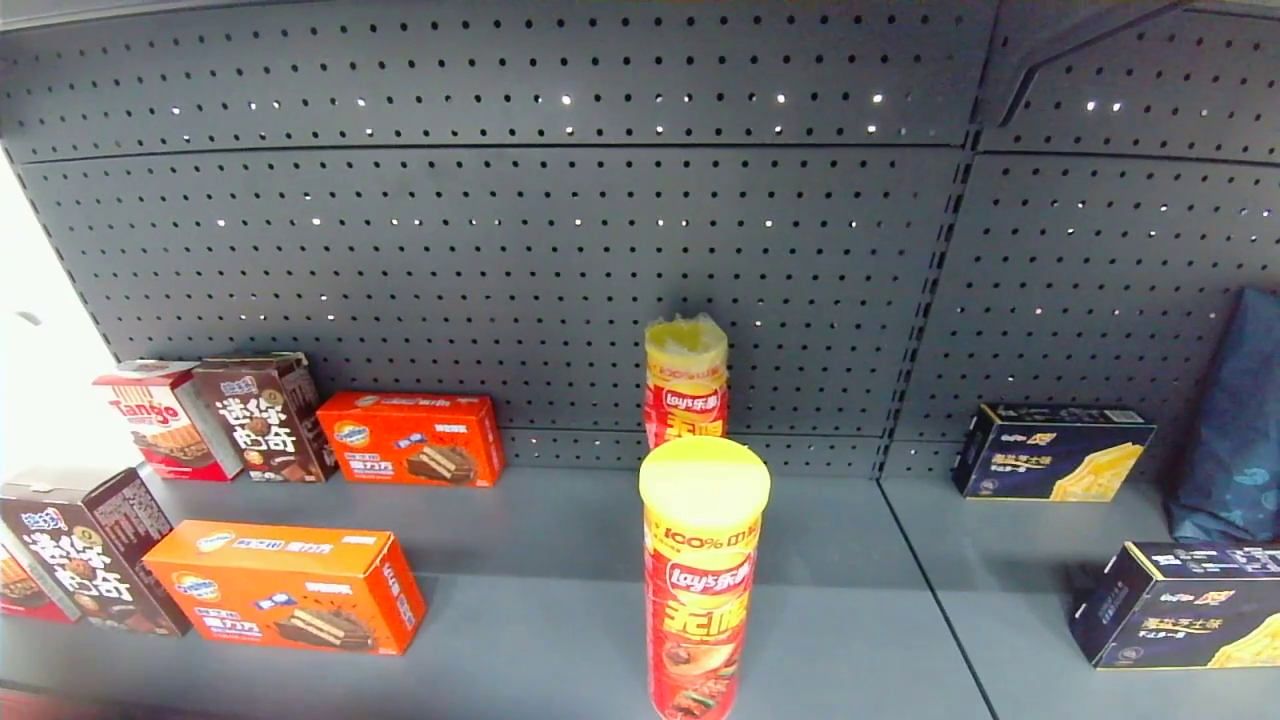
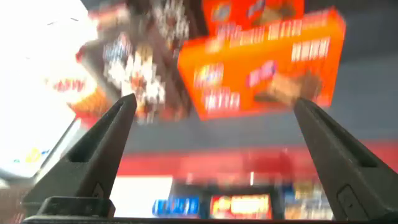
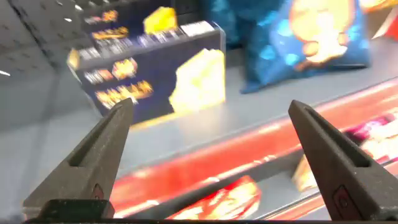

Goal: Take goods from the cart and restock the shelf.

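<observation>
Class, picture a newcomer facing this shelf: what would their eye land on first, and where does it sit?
A tall red chip canister with a yellow lid stands at the front middle of the shelf, a second canister behind it near the pegboard. Bright orange wafer boxes lie to the left, dark blue boxes to the right.

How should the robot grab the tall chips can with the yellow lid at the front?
Grip the front chips can around its body, below the yellow lid, coming level from the front with one jaw on each side. It stands upright, tall and narrow, with bare shelf either side, so a push near the top might tip it.
</observation>
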